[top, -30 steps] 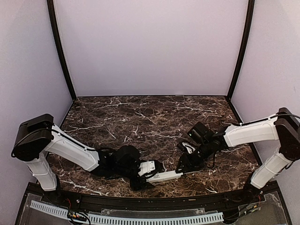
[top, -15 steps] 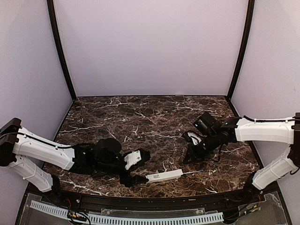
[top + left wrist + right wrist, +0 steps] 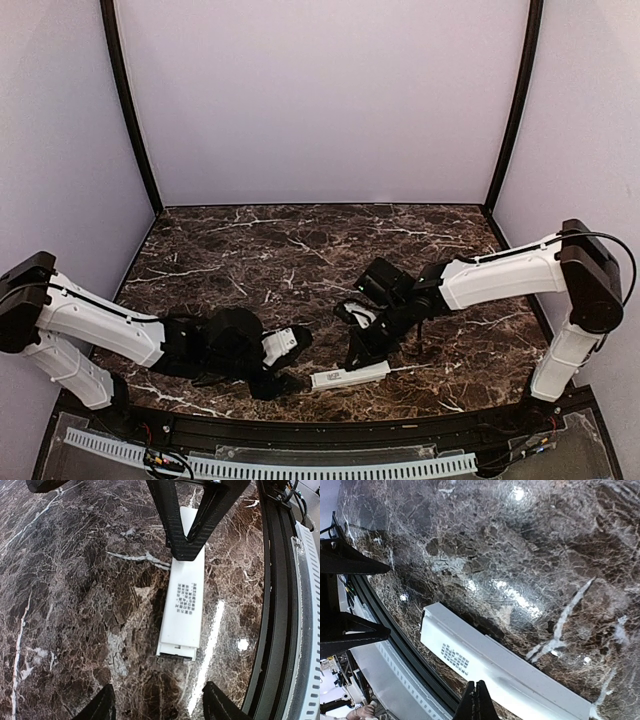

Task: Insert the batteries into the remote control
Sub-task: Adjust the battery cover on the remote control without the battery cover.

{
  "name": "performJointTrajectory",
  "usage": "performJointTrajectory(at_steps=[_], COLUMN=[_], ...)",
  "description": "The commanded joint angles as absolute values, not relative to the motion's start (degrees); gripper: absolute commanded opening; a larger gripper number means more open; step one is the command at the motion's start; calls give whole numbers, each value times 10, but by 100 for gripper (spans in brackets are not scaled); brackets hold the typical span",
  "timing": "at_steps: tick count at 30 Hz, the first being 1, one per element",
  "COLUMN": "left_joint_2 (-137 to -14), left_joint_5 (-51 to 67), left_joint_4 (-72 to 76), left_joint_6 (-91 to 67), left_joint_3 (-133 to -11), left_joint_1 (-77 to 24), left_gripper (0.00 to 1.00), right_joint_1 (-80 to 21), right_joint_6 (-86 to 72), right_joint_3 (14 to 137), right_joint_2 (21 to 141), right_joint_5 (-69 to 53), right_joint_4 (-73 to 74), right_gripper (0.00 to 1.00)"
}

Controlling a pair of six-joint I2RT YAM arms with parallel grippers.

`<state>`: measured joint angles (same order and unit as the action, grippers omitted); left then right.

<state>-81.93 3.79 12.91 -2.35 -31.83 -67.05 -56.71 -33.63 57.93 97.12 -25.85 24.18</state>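
Note:
The remote control (image 3: 350, 376) is a slim white bar lying flat near the table's front edge, printed label up. It also shows in the left wrist view (image 3: 182, 605) and the right wrist view (image 3: 490, 665). My left gripper (image 3: 298, 362) is open and empty, its jaws (image 3: 159, 707) spread just off the remote's left end. My right gripper (image 3: 357, 357) is shut, and its closed tip (image 3: 476, 696) rests on or just above the remote's top face, past the label. It also shows in the left wrist view (image 3: 186, 550). No batteries are in view.
The black front rim of the table (image 3: 330, 425) runs just in front of the remote, with a white slotted strip (image 3: 270, 465) beyond it. The rim also shows in the left wrist view (image 3: 275, 605). Dark marble table (image 3: 300, 260), purple walls around.
My right gripper, shut, has swung left and forward onto the remote. My left gripper has edged left away from the remote's left end and stays open. The remote has not moved.

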Motion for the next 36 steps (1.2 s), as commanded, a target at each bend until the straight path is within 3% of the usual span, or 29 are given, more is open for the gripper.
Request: performJointTrajectory(at_steps=[1, 6, 14, 23, 36], left_joint_2=[-831, -834, -848, -917, -933], left_joint_5=[35, 41, 55, 76, 84], left_joint_4=[117, 123, 136, 155, 189], left_joint_6=[-18, -8, 28, 83, 106], left_joint_3=[-329, -331, -337, -378, -359], left_joint_1=[-673, -674, -675, -686, -687], left_gripper=[59, 59, 71, 75, 68], right_joint_1=[-577, -575, -575, -575, -557], right_joint_6=[-335, -340, -341, -340, -337], right_joint_3=[582, 571, 545, 548, 613], right_joint_2=[982, 993, 1002, 1001, 920], right_joint_5=[-271, -258, -257, -259, -242], right_joint_4=[220, 217, 206, 208, 295], right_gripper=[0, 0, 0, 0, 0])
